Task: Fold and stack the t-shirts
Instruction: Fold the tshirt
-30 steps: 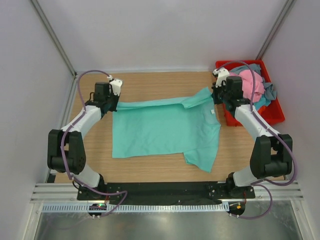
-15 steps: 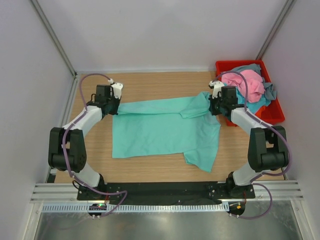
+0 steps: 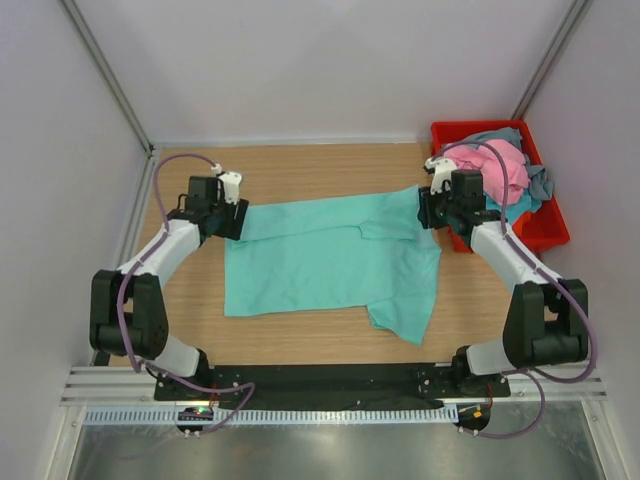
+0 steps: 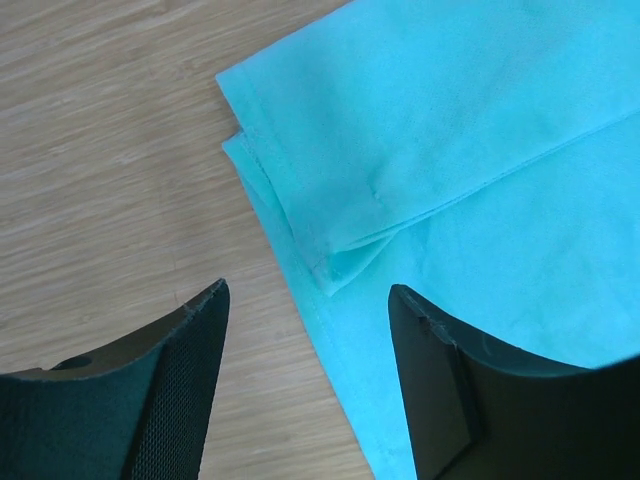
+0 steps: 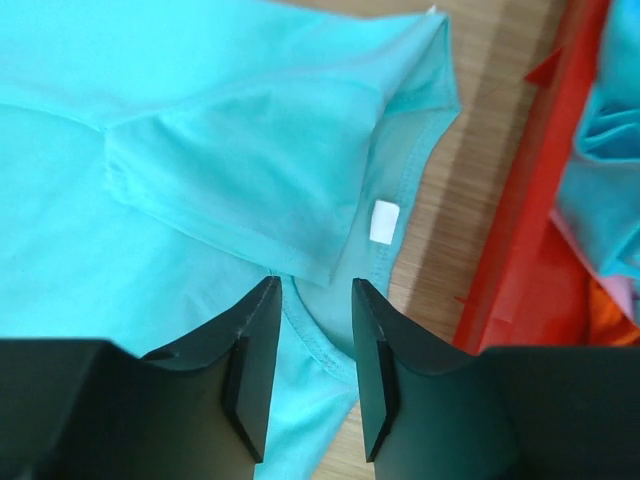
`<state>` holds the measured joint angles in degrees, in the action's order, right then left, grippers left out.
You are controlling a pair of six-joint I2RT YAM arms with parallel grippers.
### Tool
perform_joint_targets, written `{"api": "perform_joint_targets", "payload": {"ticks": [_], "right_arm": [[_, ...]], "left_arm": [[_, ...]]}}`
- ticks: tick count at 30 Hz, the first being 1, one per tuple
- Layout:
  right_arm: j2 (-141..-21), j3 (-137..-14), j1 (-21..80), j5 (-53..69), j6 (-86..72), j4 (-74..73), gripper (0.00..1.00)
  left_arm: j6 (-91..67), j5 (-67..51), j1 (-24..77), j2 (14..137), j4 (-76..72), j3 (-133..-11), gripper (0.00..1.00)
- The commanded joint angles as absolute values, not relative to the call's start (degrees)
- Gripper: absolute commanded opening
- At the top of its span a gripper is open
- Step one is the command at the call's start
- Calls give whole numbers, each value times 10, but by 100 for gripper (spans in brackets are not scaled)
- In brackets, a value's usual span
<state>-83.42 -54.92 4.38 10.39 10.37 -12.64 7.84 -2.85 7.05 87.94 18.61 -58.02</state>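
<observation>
Teal-green cloth t-shirt [image 3: 320,262] lies spread on light wooden table [image 3: 300,165], its far strip folded over, one sleeve sticking out at near right. Left black two-finger gripper [image 3: 237,219] sits at the shirt's far-left corner, right black two-finger gripper [image 3: 427,211] at its far-right corner. Red plastic bin [image 3: 547,228] at far right holds crumpled pink cloth shirt [image 3: 502,165] and grey-blue cloth shirt [image 3: 540,182].

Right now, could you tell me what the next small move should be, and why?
Probably lift both tools straight up. The left tool and right tool stand open at the far corners of the teal t-shirt, gripping nothing, and its far edge already lies folded over. Rising first should keep that fold undisturbed.
</observation>
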Motion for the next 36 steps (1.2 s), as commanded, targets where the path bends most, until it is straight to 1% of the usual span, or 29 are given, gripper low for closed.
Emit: {"api": "perform_joint_targets", "payload": {"ticks": [1,7,13,24,28,36], "right_arm": [[-774,-569,45,105,105,-121,42],[-823,-594,48,130,84,-122,43],[-878,-620,62,157,77,-128,43],[-917,-609,80,149,78,-109,43],[-920,-606,82,150,75,-105,43],[-915,-595,83,143,76,-106,43]], "left_arm": [[69,-38,70,824,180,-579,67],[29,-67,70,867,235,-612,65],[19,-71,70,920,282,-640,60],[39,-28,69,992,245,-666,55],[40,-10,68,1033,240,-706,54],[33,-9,60,1105,247,-780,53]]}}
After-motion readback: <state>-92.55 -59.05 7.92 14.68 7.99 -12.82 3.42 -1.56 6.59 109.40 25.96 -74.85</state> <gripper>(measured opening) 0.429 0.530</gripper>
